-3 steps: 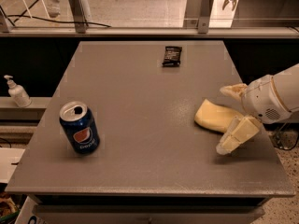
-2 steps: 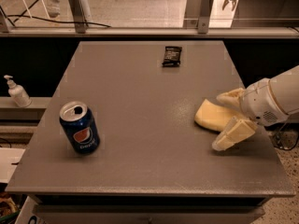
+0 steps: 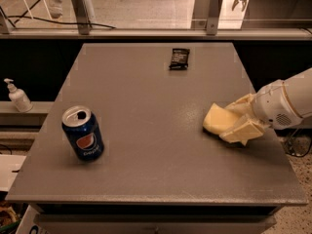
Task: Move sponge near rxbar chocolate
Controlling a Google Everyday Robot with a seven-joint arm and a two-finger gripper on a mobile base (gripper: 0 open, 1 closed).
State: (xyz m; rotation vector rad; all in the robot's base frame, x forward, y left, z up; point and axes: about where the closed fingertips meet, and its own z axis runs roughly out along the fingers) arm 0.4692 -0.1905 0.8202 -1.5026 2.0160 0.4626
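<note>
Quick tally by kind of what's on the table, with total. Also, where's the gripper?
sponge: 1
rxbar chocolate: 1
Pepsi can: 1
Total: 3 on the table
The gripper is at the sponge, near the table's right edge.

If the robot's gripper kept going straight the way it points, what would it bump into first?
The sponge. The gripper, at the right side of the table, points left, and the sponge sits right at its tip, seemingly touching it.
</note>
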